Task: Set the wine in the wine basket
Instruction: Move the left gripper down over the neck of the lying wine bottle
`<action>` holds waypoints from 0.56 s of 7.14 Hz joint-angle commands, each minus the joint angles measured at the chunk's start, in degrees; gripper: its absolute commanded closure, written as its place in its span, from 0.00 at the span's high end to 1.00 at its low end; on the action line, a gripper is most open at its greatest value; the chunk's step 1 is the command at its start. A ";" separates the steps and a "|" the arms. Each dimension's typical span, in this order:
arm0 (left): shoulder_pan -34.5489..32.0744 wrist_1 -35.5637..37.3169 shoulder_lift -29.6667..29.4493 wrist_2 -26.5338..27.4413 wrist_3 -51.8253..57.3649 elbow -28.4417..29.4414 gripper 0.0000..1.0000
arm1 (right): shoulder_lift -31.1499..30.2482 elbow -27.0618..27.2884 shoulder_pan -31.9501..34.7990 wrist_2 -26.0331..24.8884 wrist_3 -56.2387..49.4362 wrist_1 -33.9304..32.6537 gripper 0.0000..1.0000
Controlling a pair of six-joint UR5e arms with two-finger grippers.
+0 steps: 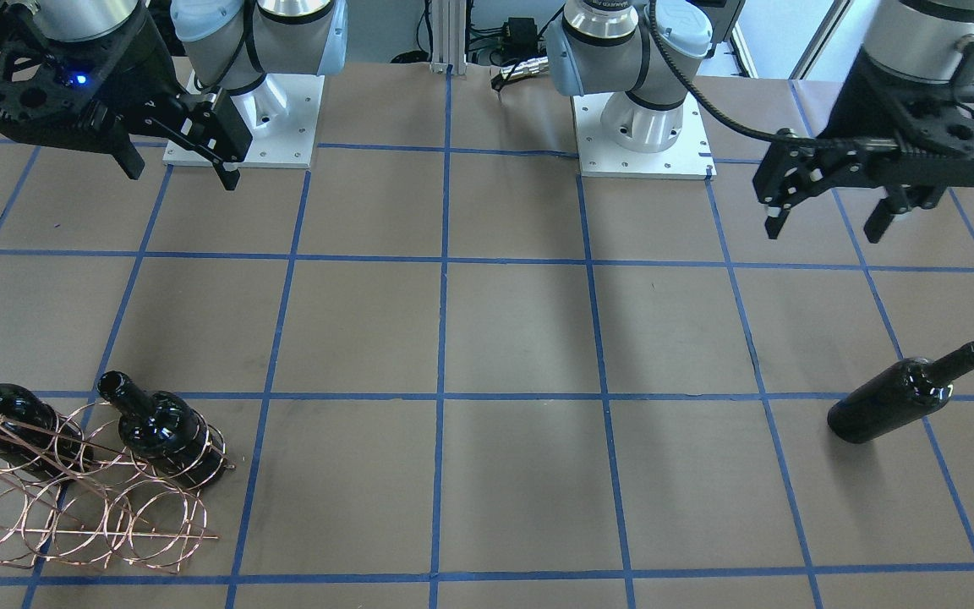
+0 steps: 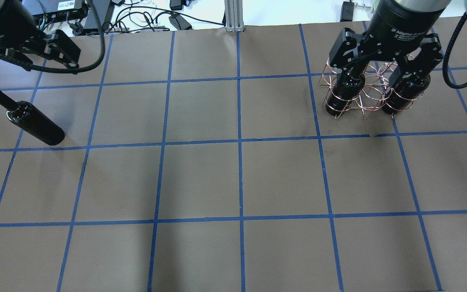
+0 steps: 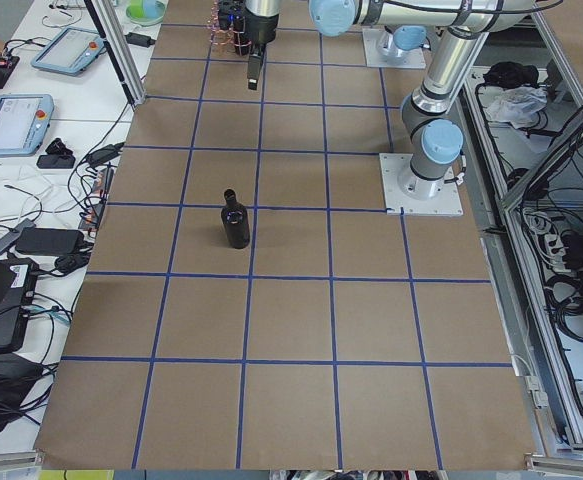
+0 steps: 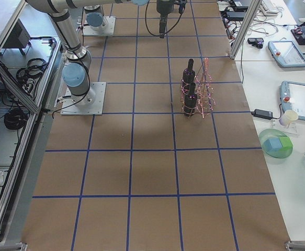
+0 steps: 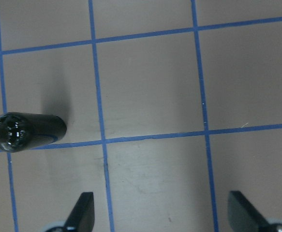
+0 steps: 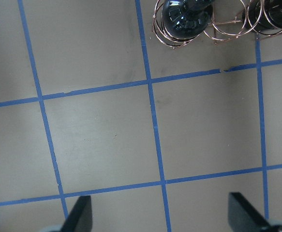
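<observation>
One near-black wine bottle (image 1: 901,397) stands alone and upright on the brown table, also in the overhead view (image 2: 31,119) and the left wrist view (image 5: 27,130). My left gripper (image 1: 827,227) hangs open and empty high above the table, apart from that bottle; its fingertips (image 5: 82,210) show in the left wrist view. The copper wire basket (image 1: 73,507) stands on my right side (image 2: 369,97) with two bottles (image 1: 161,431) (image 1: 5,423) upright in its rings. My right gripper (image 1: 178,169) is open and empty, raised above the table on the robot side of the basket (image 6: 228,29).
Blue tape lines grid the table. The two arm bases (image 1: 242,118) (image 1: 643,127) stand at the robot's edge. Cables and power bricks (image 2: 144,16) lie past the far table edge. Tablets and a cup (image 4: 293,94) sit on a side bench beyond the basket.
</observation>
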 commanded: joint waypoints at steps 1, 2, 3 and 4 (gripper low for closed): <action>15.79 5.09 -1.99 -3.58 13.55 -0.89 0.93 | -0.12 0.04 0.10 0.63 -0.27 0.24 1.00; 21.70 5.99 -3.40 -7.87 18.04 -2.12 0.92 | -0.20 0.04 0.19 0.54 -0.27 0.15 1.00; 23.07 11.91 -4.81 -10.87 24.44 -3.35 0.90 | -0.20 0.04 0.19 0.54 -0.01 0.15 1.00; 24.65 14.50 -6.04 -11.42 26.59 -4.49 0.90 | -0.12 0.04 0.19 0.54 -0.01 0.07 1.00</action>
